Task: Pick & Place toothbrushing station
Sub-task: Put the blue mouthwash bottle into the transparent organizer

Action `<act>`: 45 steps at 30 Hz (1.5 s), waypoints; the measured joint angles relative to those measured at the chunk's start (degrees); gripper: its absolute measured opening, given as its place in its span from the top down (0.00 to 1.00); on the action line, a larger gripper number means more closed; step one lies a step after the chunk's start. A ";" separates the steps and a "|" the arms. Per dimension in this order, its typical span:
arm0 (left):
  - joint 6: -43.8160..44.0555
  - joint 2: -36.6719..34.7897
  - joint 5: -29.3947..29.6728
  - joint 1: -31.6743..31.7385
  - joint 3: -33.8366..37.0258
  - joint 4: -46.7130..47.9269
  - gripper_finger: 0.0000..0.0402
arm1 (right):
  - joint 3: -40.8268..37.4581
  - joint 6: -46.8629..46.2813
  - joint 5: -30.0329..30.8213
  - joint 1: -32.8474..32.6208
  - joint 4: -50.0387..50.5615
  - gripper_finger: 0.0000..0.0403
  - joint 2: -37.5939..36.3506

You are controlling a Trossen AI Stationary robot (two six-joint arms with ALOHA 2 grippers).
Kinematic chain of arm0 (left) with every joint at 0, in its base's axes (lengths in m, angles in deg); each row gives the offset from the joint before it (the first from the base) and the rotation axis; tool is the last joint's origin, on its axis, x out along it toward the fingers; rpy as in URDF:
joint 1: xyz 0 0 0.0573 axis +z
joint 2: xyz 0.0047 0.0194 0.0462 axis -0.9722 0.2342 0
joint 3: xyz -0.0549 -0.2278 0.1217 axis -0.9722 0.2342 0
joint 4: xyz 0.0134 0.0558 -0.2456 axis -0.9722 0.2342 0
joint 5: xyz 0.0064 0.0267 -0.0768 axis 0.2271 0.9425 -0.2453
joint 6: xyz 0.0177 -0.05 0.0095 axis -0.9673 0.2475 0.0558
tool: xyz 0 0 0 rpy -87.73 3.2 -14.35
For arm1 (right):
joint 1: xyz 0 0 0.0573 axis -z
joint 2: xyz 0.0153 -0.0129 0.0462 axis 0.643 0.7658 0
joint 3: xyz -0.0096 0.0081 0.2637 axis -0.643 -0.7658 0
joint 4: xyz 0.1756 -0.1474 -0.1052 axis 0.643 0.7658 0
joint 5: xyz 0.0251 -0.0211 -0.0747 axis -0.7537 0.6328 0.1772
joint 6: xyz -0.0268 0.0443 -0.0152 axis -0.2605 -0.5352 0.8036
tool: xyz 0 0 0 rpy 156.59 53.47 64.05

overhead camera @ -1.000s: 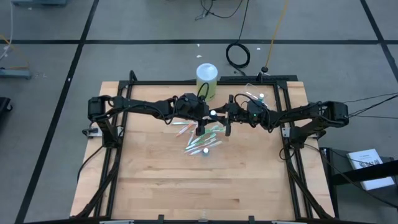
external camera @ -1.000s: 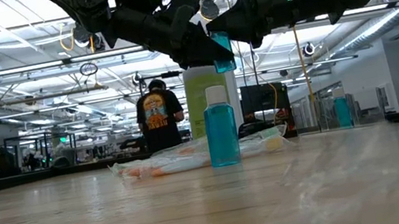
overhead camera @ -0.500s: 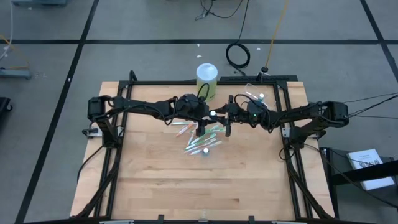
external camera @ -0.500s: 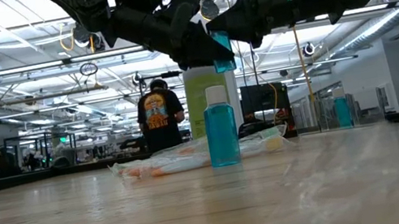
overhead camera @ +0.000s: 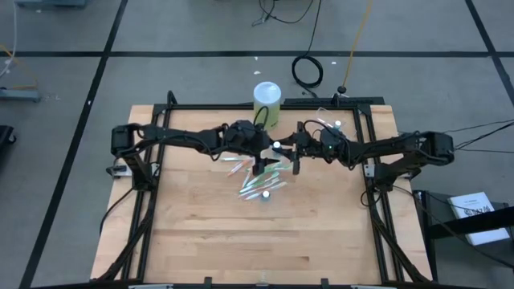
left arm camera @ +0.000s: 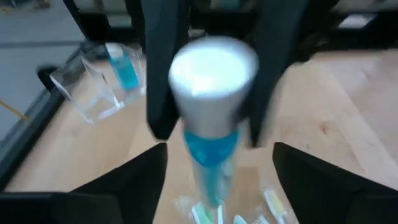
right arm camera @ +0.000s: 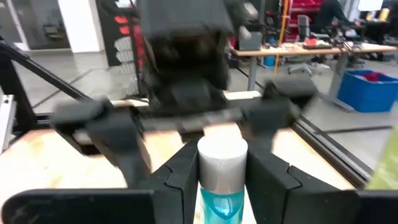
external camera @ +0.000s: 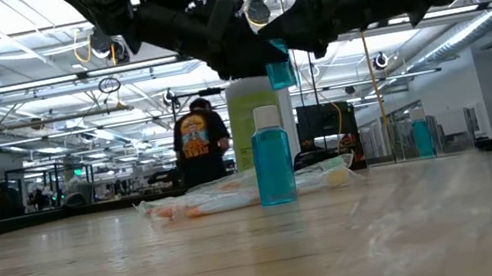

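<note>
Both of my claws meet above the table (overhead camera: 201, 233): right claw (right arm camera: 222, 180) clenched on the teal tube (right arm camera: 222, 186), left claw (overhead camera: 259, 164) spread beside it, let go. Upright, it hangs over the toothbrushes (overhead camera: 261, 178); the clear cup (left arm camera: 93, 93) lies on my right arm's side.

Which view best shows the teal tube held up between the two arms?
The right wrist view: the teal tube sits clamped in the right gripper, white cap up. The left wrist view blurs it, the low view shows most of its teal body, and the high view only its cap.
</note>
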 joint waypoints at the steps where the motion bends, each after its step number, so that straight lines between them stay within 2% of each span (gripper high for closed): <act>1: -0.02 -0.89 0.20 0.09 0.00 0.51 0.22 | 0.00 -0.03 0.05 0.34 1.60 0.75 -1.11; 7: -0.07 -6.70 0.34 0.98 -0.06 4.16 0.17 | -1.38 -0.01 0.74 1.57 5.95 0.76 -7.27; 11: -0.93 -11.03 -0.14 2.30 0.12 8.73 0.17 | -4.55 1.25 6.65 1.70 6.36 0.76 -11.81; 14: -3.82 -14.37 -3.88 3.76 2.74 9.26 0.16 | -7.12 2.98 12.10 1.91 6.48 0.76 -15.57; 17: -7.43 -17.21 -9.89 5.71 7.89 4.49 0.16 | -9.07 4.34 17.10 2.64 8.84 0.76 -19.67; 19: -6.33 -19.32 -11.91 7.68 12.19 -0.50 0.16 | -10.28 4.58 20.22 3.37 10.14 0.76 -22.08; 21: -4.02 -21.16 -11.63 10.05 15.50 -6.88 0.16 | -11.87 4.54 23.44 4.32 11.32 0.76 -24.38; 24: -0.58 -23.81 -11.62 13.38 19.36 -11.12 0.16 | -14.29 4.52 28.28 5.79 11.00 0.76 -26.83; 28: 2.52 -24.98 -11.75 16.10 21.69 -13.17 0.16 | -16.76 4.59 34.29 8.43 10.67 0.76 -28.91; 32: 3.10 -25.13 -11.72 17.00 21.81 -13.26 0.16 | -18.06 4.54 36.32 10.97 10.60 0.76 -29.70; 45: 2.82 -24.81 -11.74 16.96 21.83 -13.03 0.16 | -23.47 1.43 36.17 19.48 6.00 0.76 -29.75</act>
